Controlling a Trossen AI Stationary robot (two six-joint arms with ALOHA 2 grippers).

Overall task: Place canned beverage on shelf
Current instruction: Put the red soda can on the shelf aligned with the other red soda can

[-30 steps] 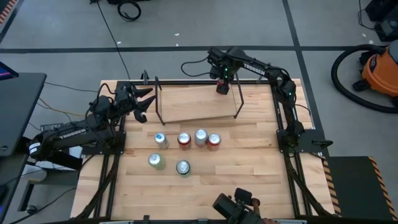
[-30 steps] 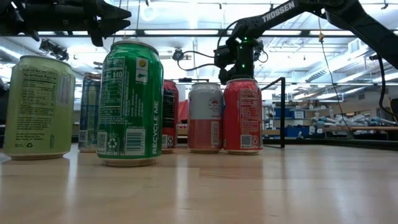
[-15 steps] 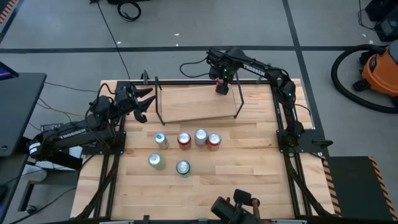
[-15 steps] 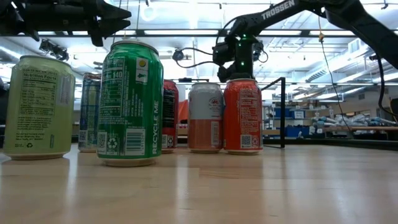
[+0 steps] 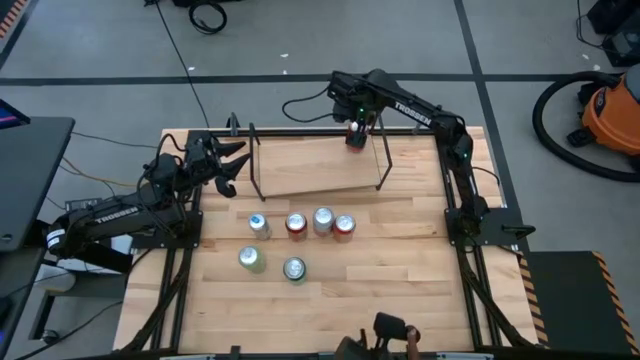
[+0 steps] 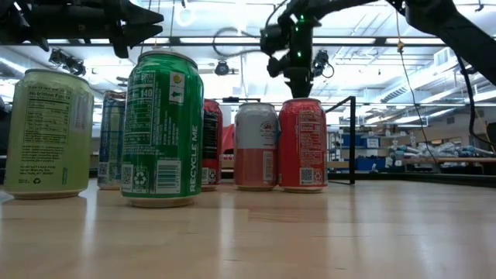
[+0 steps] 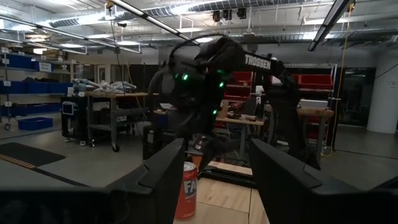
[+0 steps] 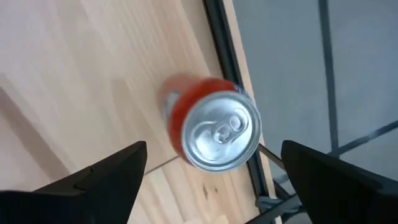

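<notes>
The right gripper hangs wide open above an orange-red aluminium drink can that stands upright on the shelf, a low rack of pale plywood with thin black metal rod uprights at both ends. The gripper holds nothing: in the right wrist view its two dark fingers flank the can's silver top from above without touching it. The can sits at the shelf's far right corner, just beside a black upright rod, and it also shows in the left wrist view.

Across the pale plank table, the left gripper waits near the shelf's left end, raised off the table, its fingers part open and empty.

Six more cans stand upright on the table in front of the shelf. Four form a close row: a blue-and-silver can, a red can, a silver-and-pink can and another red can. Nearer the table's front edge stand a pale green can and a dark green can, set a little apart from each other and from the row.

An orange shop vacuum with a black hose stands on the grey floor, well off to the table's right.
</notes>
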